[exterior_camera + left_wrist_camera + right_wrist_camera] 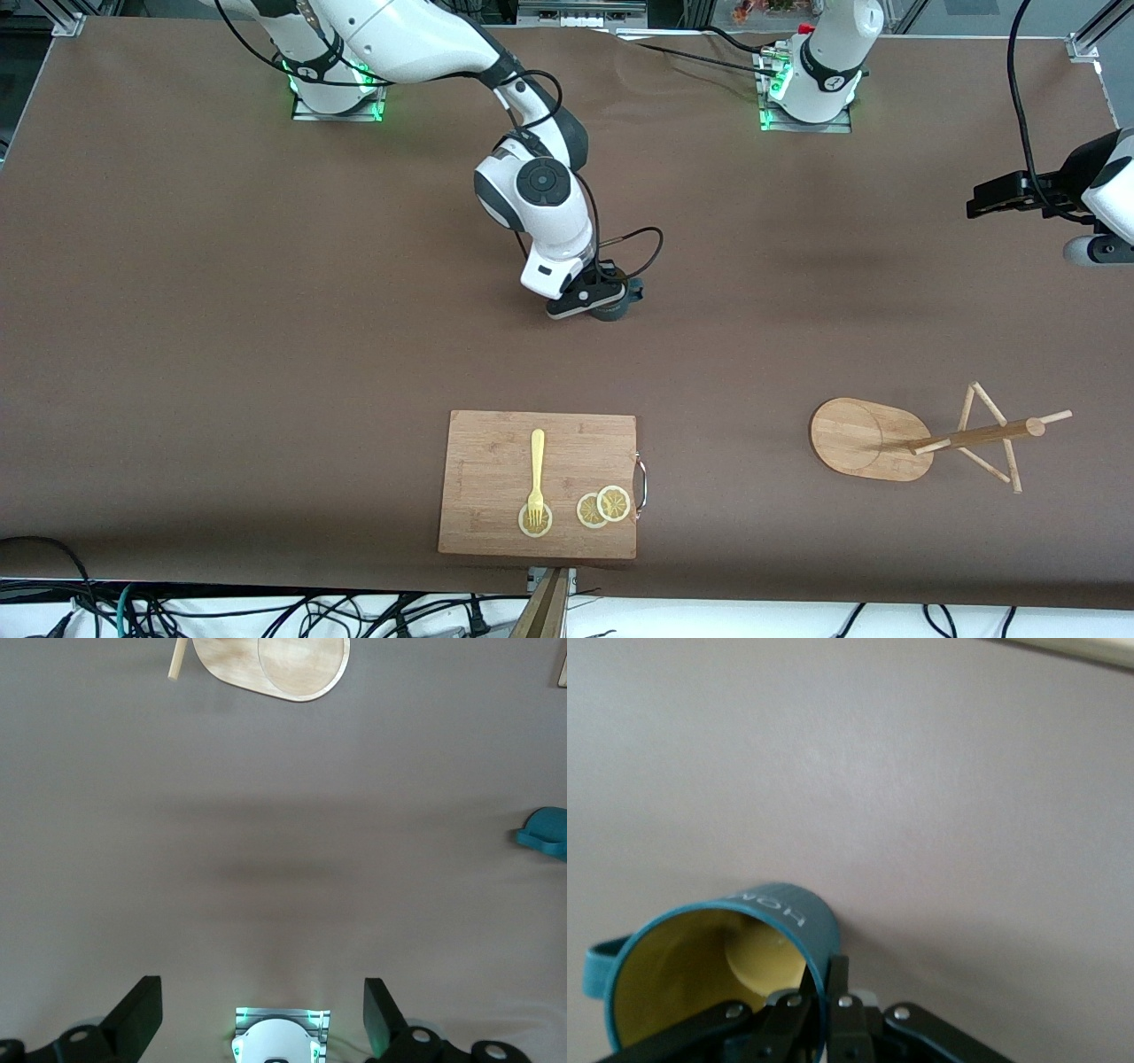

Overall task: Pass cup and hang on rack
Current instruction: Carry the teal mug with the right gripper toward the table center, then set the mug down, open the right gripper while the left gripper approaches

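The dark teal cup (613, 309) with a mustard-yellow inside (682, 974) is low at the middle of the table. My right gripper (599, 299) is shut on its rim, one finger inside and one outside (825, 973); the loop handle points away from the fingers. The cup's edge also shows in the left wrist view (544, 833). The bamboo rack (974, 436) stands on its oval base (275, 665) nearer the front camera, toward the left arm's end. My left gripper (982, 202) is open and empty (261, 1017), high over that end of the table.
A rectangular wooden cutting board (496, 461) lies near the front edge, nearer the camera than the cup. It carries a yellow fork (536, 474) and three lemon slices (602, 507). Bare brown table lies between the cup and the rack.
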